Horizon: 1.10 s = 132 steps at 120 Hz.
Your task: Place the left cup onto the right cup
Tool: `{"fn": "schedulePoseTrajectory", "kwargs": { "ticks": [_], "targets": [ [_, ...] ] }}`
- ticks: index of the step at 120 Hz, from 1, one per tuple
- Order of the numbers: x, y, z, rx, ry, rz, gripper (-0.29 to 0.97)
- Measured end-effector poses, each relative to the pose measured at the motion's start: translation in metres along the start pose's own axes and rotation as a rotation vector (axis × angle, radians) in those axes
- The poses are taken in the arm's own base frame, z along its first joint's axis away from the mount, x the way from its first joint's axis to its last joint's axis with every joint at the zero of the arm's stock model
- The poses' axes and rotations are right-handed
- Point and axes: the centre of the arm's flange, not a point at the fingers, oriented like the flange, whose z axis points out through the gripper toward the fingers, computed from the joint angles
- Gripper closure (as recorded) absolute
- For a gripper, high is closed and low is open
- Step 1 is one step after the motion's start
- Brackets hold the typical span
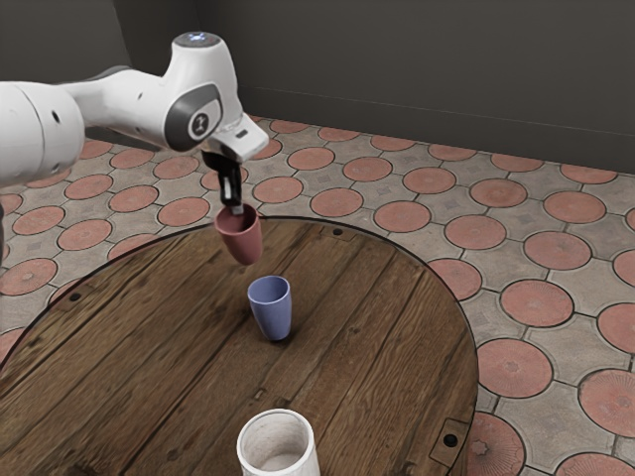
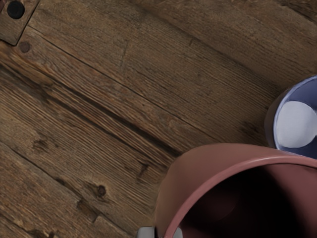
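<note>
Since its base must presumably seat on the blue cup (image 1: pixel 270 306), the gripper (image 1: pixel 236 208) is pinching the red cup (image 1: pixel 239 238) by its rim, closed narrowly on the wall. It is hanging tilted above the table (image 1: pixel 387 327), near its target.

Gripper (image 1: pixel 236 207) vert., tight on red cup (image 1: pixel 241 241)

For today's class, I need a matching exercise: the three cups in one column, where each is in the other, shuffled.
1. pink cup
2. blue cup
3. white cup

a. at the edge of the table nearest the exterior camera
b. held at its rim by the jaws, tilted
c. upright, mid-table

Pairs: 1-b, 2-c, 3-a
</note>
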Motion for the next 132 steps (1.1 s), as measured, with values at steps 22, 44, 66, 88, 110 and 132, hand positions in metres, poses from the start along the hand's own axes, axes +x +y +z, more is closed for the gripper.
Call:
{"fn": "schedulePoseTrajectory", "kwargs": {
  "ticks": [22, 44, 66, 88, 110, 132],
  "targets": [
    [0.031, 0.022, -0.017, -0.005, 0.016, 0.036, 0.79],
    [0.047, 0.033, -0.012, -0.025, 0.016, 0.037, 0.79],
    [0.053, 0.039, -0.005, -0.042, 0.013, 0.025, 0.79],
    [0.054, 0.044, 0.000, -0.067, 0.015, 0.001, 0.79],
    [0.050, 0.053, -0.001, -0.109, -0.005, -0.023, 0.79],
    [0.044, 0.060, 0.011, -0.153, -0.029, -0.052, 0.79]
  ]
}}
